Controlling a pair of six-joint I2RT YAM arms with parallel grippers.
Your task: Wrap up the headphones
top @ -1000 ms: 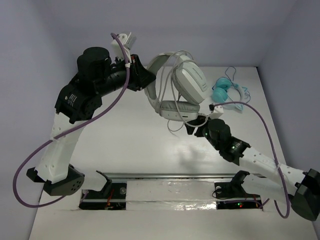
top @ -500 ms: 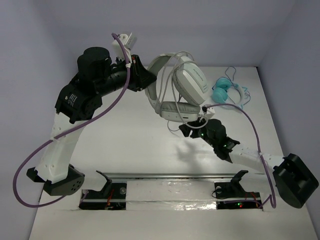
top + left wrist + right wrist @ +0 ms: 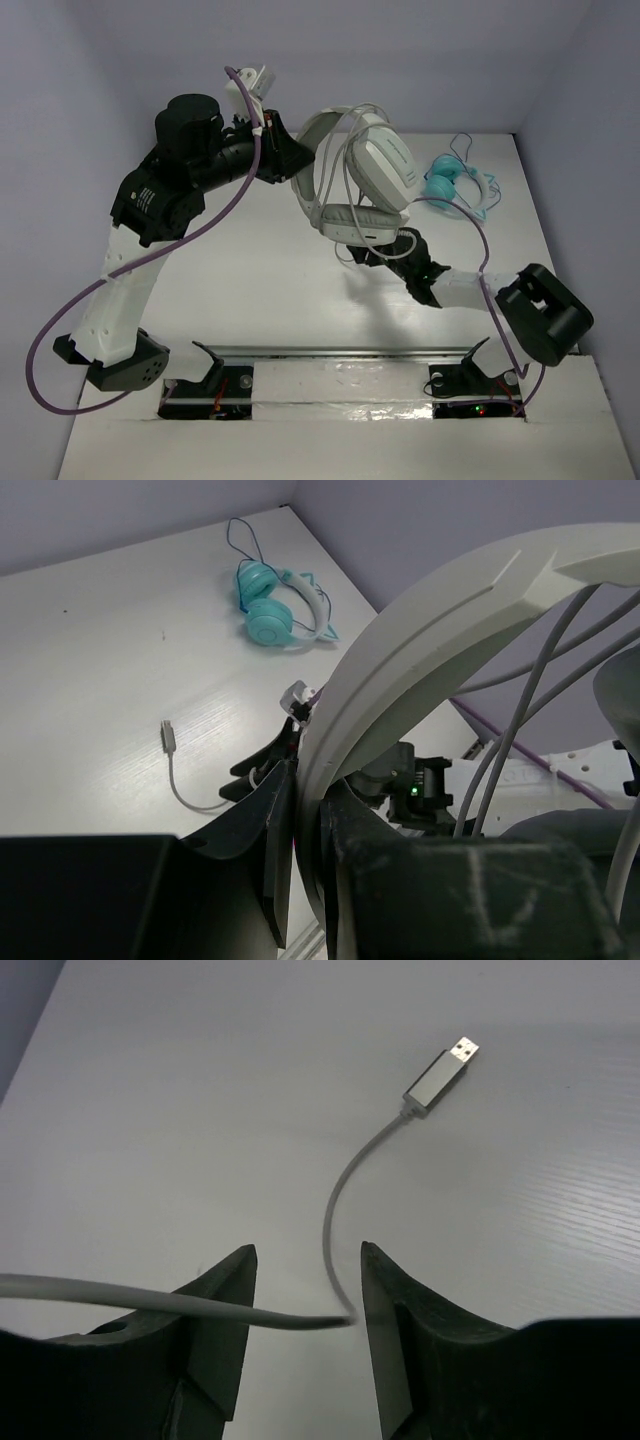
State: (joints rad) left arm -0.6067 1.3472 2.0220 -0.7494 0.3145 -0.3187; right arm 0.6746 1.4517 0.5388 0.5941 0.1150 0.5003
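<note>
The white headphones (image 3: 362,180) hang in the air above the table's middle. My left gripper (image 3: 288,165) is shut on their wide headband (image 3: 420,640), which passes between its fingers in the left wrist view, where the gripper (image 3: 306,820) fills the bottom. The thin grey cable (image 3: 335,1205) loops around the ear cups and trails down to the table, ending in a silver plug (image 3: 440,1075), which also shows in the left wrist view (image 3: 168,735). My right gripper (image 3: 375,254) is open, low under the lower ear cup. The cable crosses between its fingers (image 3: 308,1265).
Small teal headphones (image 3: 455,182) with a thin blue cord lie at the back right, also seen in the left wrist view (image 3: 268,605). A metal rail (image 3: 340,355) runs along the near edge. Purple arm cables (image 3: 210,215) hang beside both arms. Walls close the back and sides.
My right arm has folded in, its elbow swinging up and left, and its gripper has moved left and lower under the headphones. The left arm and headphones have stayed put.
</note>
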